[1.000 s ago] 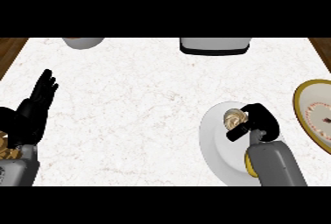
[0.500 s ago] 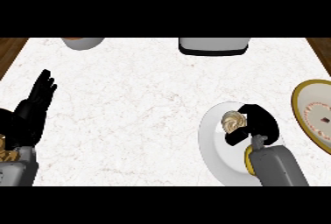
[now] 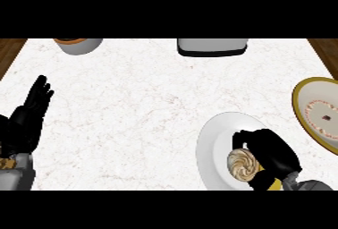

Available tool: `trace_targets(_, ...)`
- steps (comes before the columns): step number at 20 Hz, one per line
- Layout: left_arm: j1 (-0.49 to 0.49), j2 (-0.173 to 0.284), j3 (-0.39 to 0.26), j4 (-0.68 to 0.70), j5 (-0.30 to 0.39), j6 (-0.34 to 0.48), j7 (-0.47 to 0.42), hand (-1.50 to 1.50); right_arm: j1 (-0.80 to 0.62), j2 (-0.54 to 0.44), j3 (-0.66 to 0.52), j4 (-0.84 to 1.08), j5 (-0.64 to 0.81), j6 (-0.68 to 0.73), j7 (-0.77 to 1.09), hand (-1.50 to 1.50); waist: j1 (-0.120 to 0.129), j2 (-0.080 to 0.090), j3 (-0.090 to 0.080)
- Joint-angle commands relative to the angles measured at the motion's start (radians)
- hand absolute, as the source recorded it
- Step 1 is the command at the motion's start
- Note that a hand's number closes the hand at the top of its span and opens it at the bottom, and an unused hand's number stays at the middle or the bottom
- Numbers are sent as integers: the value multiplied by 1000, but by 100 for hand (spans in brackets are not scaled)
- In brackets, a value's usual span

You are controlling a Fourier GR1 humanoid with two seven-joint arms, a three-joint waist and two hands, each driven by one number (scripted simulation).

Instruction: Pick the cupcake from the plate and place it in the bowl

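Observation:
The cupcake (image 3: 242,164), with cream swirled frosting, is held in my right hand above the white plate (image 3: 214,147) at the lower right. My right hand (image 3: 272,152) is over the plate, its fingers curled round the cupcake's right side and top. The bowl (image 3: 320,114), white inside with a gold rim, lies at the right edge, partly cut off. My left hand (image 3: 26,120) rests open at the left edge, fingers up.
A grey cup (image 3: 78,44) with something orange inside stands at the back left. A grey and black appliance (image 3: 211,47) sits at the back middle. Brown wood shows past the counter's corners.
The view has shifted, so the plate shows a little lower in the picture, and the right hand has moved the cupcake lower still. The right hand's fingers have curled closer round the cupcake. The left hand is still.

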Motion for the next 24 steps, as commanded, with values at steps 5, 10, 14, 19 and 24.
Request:
trace_targets(5, 34, 27, 38, -31, 9, -3, 11, 0, 212, -272, -277, -407, -124, -158, -259, 150, -41, -1, 1)
trace_targets(10, 14, -1, 25, -28, -5, 16, 3, 0, 245, -251, -588, -495, -406, -160, -277, 150, -35, 8, 1)
trace_targets(14, 27, 2, 12, -59, -5, -8, 29, 0, 351, -271, -831, -485, -579, -99, -340, 150, -4, 13, 2)
trace_targets(19, -1, -39, -4, -4, -45, -2, -32, 0, 266, -322, -1009, -335, -734, 35, -331, 150, 27, 20, 0)
trace_targets(24, -74, -28, -3, -40, -39, -13, 79, 0, 129, -343, -948, -74, -741, 72, -391, 150, 47, 23, 1)
